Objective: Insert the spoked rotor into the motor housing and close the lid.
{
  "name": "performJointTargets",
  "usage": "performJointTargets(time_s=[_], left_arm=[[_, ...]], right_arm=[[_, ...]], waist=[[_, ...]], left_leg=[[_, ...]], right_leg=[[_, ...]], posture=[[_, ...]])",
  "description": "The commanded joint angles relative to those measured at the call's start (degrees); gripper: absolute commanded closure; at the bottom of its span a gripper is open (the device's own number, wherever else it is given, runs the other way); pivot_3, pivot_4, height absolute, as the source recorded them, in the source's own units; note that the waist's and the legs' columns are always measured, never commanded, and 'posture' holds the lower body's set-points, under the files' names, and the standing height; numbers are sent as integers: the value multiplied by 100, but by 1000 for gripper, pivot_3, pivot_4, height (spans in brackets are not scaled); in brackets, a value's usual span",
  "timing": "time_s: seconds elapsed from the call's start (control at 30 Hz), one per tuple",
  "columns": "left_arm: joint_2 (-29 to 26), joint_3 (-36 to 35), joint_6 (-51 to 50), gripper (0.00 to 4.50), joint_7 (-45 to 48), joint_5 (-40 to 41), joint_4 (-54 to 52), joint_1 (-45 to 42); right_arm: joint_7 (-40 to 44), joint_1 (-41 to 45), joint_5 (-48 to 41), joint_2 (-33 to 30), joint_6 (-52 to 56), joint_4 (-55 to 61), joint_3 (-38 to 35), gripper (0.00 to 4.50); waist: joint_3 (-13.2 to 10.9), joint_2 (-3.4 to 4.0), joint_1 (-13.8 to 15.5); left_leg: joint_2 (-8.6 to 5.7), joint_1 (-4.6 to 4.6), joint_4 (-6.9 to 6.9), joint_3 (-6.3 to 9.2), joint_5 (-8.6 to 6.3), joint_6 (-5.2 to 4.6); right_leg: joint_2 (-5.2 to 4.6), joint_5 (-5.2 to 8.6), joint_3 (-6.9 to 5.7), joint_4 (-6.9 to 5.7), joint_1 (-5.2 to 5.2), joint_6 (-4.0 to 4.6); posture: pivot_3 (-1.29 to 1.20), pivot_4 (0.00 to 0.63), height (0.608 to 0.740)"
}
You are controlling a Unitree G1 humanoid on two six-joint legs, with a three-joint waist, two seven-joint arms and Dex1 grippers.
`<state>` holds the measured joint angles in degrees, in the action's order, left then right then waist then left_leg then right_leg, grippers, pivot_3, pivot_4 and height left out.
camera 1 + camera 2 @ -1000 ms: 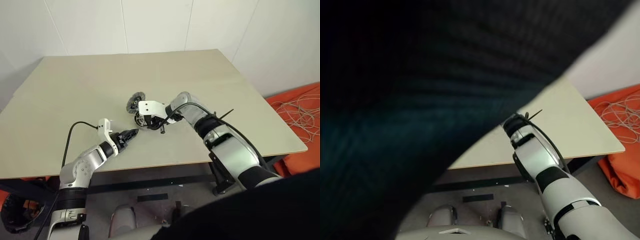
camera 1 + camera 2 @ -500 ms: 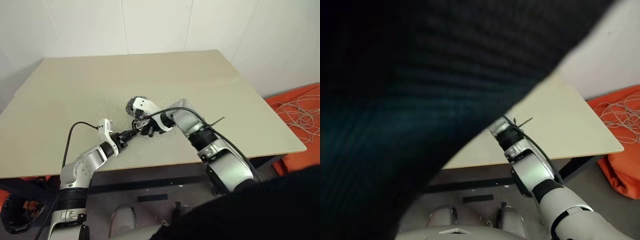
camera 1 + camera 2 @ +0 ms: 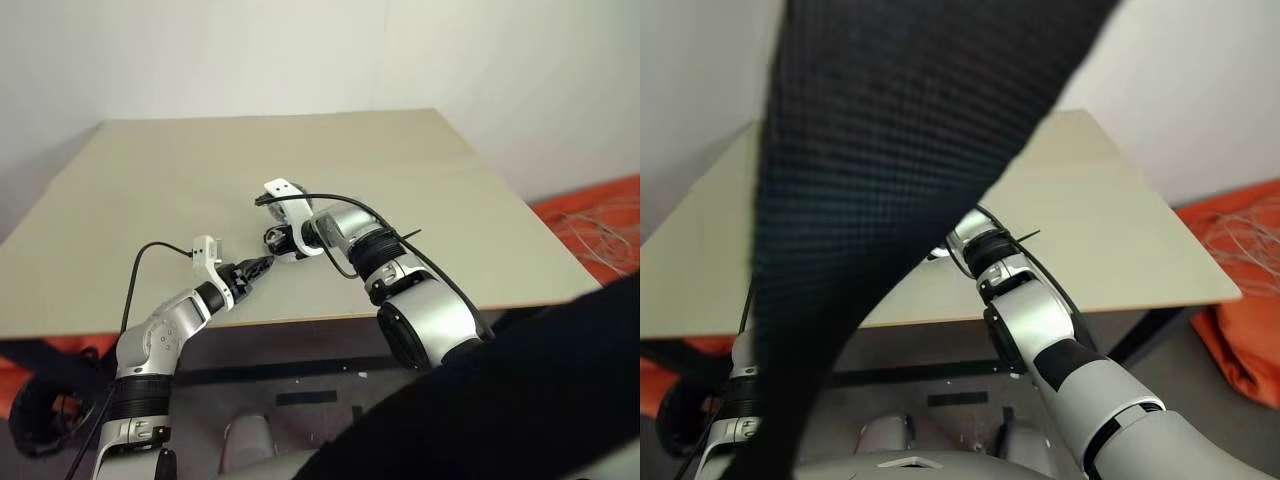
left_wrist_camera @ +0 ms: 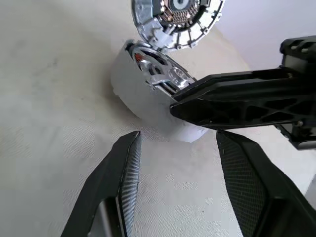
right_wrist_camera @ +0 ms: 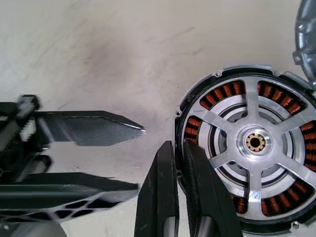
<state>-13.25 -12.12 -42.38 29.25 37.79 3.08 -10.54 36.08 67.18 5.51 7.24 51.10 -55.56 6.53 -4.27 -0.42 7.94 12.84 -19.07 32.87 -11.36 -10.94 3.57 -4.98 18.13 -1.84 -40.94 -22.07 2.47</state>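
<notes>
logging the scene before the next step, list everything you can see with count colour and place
motor housing: one, silver rim with orange-brown copper windings, on the table near its front middle
spoked rotor: one, shiny silver, sitting inside the housing
lid: one, silver with a dark inside, standing open at the housing's edge
table: one, beige top
orange cloth with pale cords: one heap, on the floor beyond the table's right side
left gripper: one, black fingers, open, just left of the housing
right gripper: one, black fingers, shut, tips at the housing's rim
</notes>
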Motion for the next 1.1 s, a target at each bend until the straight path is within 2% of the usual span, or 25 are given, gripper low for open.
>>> performJointTargets(time_s=[0.03, 0.07, 0.1, 0.13, 0.2, 0.33, 0.43, 0.6, 0.73, 1.1], left_arm=[[-23, -10, 25, 1951, 23, 63, -216, -114], [-18, -4, 22, 1951, 17, 62, -229, -108], [-11, 1, 18, 1951, 12, 64, -234, -105], [-6, 6, 16, 1951, 9, 64, -237, -102], [-1, 22, 18, 1951, 17, 60, -236, -95], [4, 31, 13, 1951, 22, 63, -217, -106], [2, 44, 10, 1951, 30, 59, -209, -124], [3, 48, 10, 1951, 33, 52, -191, -148], [-10, 40, -2, 1951, 32, 55, -202, -151], [-28, 14, -7, 1951, 22, 61, -223, -131]], right_arm=[[-201, 101, -165, -18, -130, -183, -126, 4475], [-241, 108, -186, -24, -154, -214, -134, 4475], [-279, 112, -207, -34, -197, -244, -144, 4475], [-331, 121, -238, -42, -226, -278, -171, 4475], [-437, 145, -293, -57, -271, -344, -213, 4475], [-664, 222, -434, -87, -324, -486, -329, 4475], [-987, 295, -567, -94, -433, -605, -511, 4475], [-2044, 627, -1126, -36, -811, -1012, -1386, 4475], [-2503, 765, -1286, -4, -1075, -1292, -1625, 4475], [-2386, 706, -1270, 65, -1181, -1393, -1400, 4475]], waist=[[27, 56, 123], [34, 54, 114], [34, 53, 84], [33, 55, 57], [34, 54, 23], [34, 53, -62], [36, 50, -75], [34, 51, -66], [33, 50, -59], [34, 48, -73]], left_leg=[[-41, -8, 20, 118, -61, 26], [-106, -23, -19, 220, -20, 68], [-95, -32, -41, 274, 46, 166], [-96, -62, -33, 287, 83, 205], [-86, -68, -20, 302, 91, 198], [-94, -58, -44, 301, 90, 196], [-97, -58, -42, 298, 89, 195], [-97, -60, -47, 296, 89, 195], [-99, -85, -47, 295, 89, 195], [-97, -115, -47, 293, 89, 195]], right_leg=[[15, -1, 8, 8, 7, -1], [63, -3, 3, 22, -20, -2], [111, -20, -5, 33, -47, 6], [138, -86, 0, 55, -48, 33], [178, -146, -4, 123, -28, 54], [179, -192, 0, 229, -3, 48], [171, -197, 22, 247, 3, 38], [171, -199, 23, 252, 0, 34], [170, -200, 23, 253, -11, 32], [174, -221, 25, 309, 3, 9]], posture=[[0, 0, 740], [0, 0, 740], [0, 0, 740], [0, 0, 740], [0, 0, 740], [0, 0, 740], [0, 0, 740], [0, 0, 740], [0, 0, 740], [0, 0, 740]])
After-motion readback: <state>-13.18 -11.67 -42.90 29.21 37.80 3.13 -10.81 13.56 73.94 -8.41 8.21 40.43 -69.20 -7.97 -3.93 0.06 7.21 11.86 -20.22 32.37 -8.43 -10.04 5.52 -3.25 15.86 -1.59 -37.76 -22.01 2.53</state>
